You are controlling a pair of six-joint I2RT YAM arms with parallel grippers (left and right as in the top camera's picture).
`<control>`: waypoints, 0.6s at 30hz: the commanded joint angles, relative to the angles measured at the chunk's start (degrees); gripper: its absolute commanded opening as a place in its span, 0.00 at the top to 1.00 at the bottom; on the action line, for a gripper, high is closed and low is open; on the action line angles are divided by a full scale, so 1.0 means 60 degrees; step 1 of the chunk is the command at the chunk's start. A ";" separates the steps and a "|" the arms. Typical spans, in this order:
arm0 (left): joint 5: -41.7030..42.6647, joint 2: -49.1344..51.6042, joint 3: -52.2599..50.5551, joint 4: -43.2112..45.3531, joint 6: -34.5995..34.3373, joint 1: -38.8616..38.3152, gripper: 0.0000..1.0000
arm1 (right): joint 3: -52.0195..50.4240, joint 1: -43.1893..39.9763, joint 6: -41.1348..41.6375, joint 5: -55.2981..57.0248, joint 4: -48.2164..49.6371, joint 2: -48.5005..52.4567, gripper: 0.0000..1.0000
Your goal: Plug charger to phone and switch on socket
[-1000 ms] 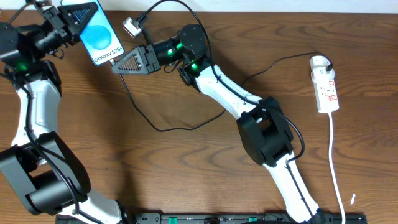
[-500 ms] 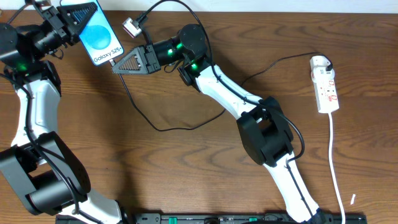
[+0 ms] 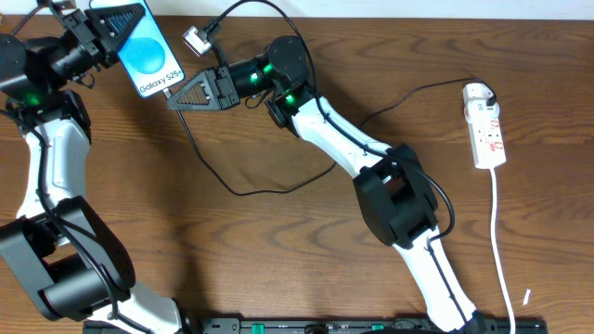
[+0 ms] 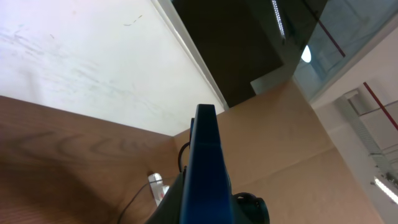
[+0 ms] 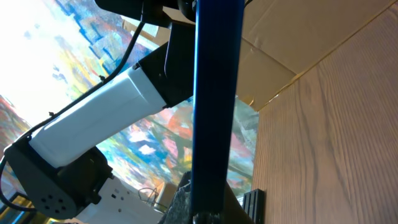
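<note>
The phone (image 3: pixel 148 56), blue screen up, is held off the table at the far left by my left gripper (image 3: pixel 113 30), which is shut on its upper end. My right gripper (image 3: pixel 174 98) is shut at the phone's lower edge, on the plug end of the charger (image 3: pixel 241 190). That thin black cable loops over the table to the white socket (image 3: pixel 486 130) at the right. In the right wrist view the phone (image 5: pixel 214 93) is an edge-on dark blue strip rising from my right gripper (image 5: pixel 211 216). The left wrist view shows the phone (image 4: pixel 208 174) edge-on too; its own jaws are hidden.
My right arm's wrist camera, with its black cable, is just right of the phone, and the white socket is seen from the left wrist. The socket's thick white cord (image 3: pixel 497 232) runs down the right side. Brown cardboard stands behind the wooden table (image 3: pixel 278 269).
My right gripper's jaws have drawn together at the phone's lower edge. The phone, both arms and the cable stay where they were.
</note>
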 commanded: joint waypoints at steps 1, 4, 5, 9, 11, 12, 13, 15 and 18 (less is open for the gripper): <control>-0.0004 -0.0211 0.0131 0.0084 -0.0047 -0.0036 0.93 | 0.0095 0.0033 -0.0033 0.0262 0.0018 -0.0197 0.99; 0.0131 -0.0211 0.0131 0.0084 -0.0044 -0.0036 0.93 | 0.0095 0.0022 0.0157 0.0386 0.0018 -0.0197 0.99; 0.0178 -0.0211 0.0131 0.0087 -0.0044 -0.0036 0.93 | 0.0095 0.0018 0.0182 0.0415 0.0018 -0.0197 0.99; 0.0306 -0.0211 0.0131 0.0087 -0.0040 -0.0036 0.93 | 0.0095 0.0018 0.0364 0.0510 0.0018 -0.0197 0.99; 0.0346 -0.0211 0.0131 0.0087 -0.0040 -0.0036 0.92 | 0.0095 0.0018 0.0397 0.0557 0.0018 -0.0197 0.99; 0.0364 -0.0211 0.0131 0.0087 -0.0040 -0.0040 0.93 | 0.0095 0.0018 0.0430 0.0594 0.0015 -0.0197 0.99; 0.0393 -0.0211 0.0131 0.0087 -0.0040 -0.0058 0.93 | 0.0095 0.0018 0.0477 0.0637 0.0015 -0.0197 0.99; 0.0404 -0.0211 0.0131 0.0087 -0.0040 -0.0102 0.93 | 0.0095 0.0018 0.0572 0.0736 -0.0062 -0.0197 0.99; 0.0423 -0.0211 0.0131 0.0087 0.0004 -0.0189 0.93 | 0.0095 0.0018 0.0572 0.0841 -0.0146 -0.0197 0.99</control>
